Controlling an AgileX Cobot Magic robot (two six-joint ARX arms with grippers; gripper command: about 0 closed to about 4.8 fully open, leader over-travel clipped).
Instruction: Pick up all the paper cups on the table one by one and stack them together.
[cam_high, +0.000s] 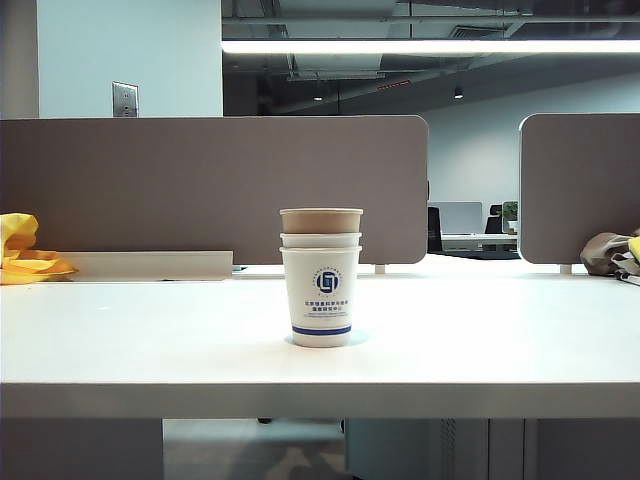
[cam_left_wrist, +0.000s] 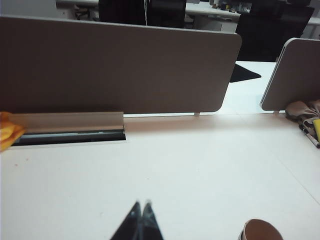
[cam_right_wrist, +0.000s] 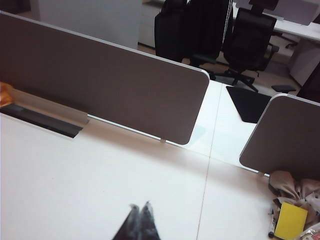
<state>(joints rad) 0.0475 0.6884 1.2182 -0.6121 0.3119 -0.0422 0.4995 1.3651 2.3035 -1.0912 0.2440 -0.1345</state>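
Note:
The paper cups (cam_high: 321, 280) stand nested in one stack at the middle of the table (cam_high: 150, 350): the brown kraft cup on top, a white rim under it, and a white cup with a blue logo and band at the bottom. The brown cup's rim (cam_left_wrist: 262, 230) shows at the edge of the left wrist view, off to the side of my left gripper (cam_left_wrist: 142, 203), which is shut and empty above the bare table. My right gripper (cam_right_wrist: 140, 205) is shut too, with nothing in it; no cup shows in its view. Neither arm appears in the exterior view.
Grey-brown partition panels (cam_high: 210, 185) stand along the table's far edge, with a grey cable tray (cam_high: 150, 265) at the left. Yellow cloth (cam_high: 25, 250) lies at the far left. Brown cloth (cam_right_wrist: 295, 192), a yellow pad (cam_right_wrist: 290, 220) and a pen (cam_right_wrist: 272, 225) lie at the far right.

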